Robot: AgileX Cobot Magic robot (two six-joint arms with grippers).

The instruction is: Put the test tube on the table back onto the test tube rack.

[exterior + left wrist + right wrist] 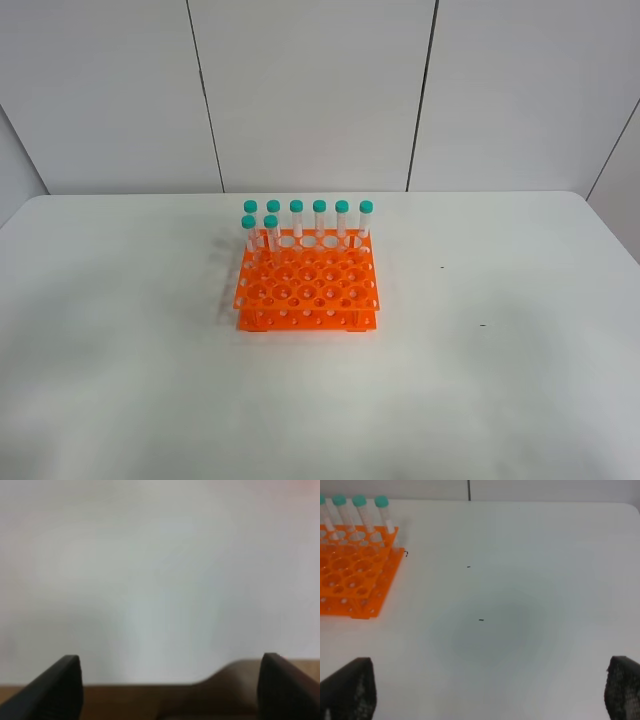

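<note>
High: we see rack (307, 285), eight tubes (320, 217) upright on counter (120, 350) | right tool (490, 690) wide, sees rack | left tool (170, 690) wide, only blur

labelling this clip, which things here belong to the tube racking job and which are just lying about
Job: bright orange plastic rack with round holes; eight clear teal-capped tubes standing in it; white smooth table; left gripper and right gripper, both open.
Lying about: only small dark specks on the table; no loose tube shows.
</note>
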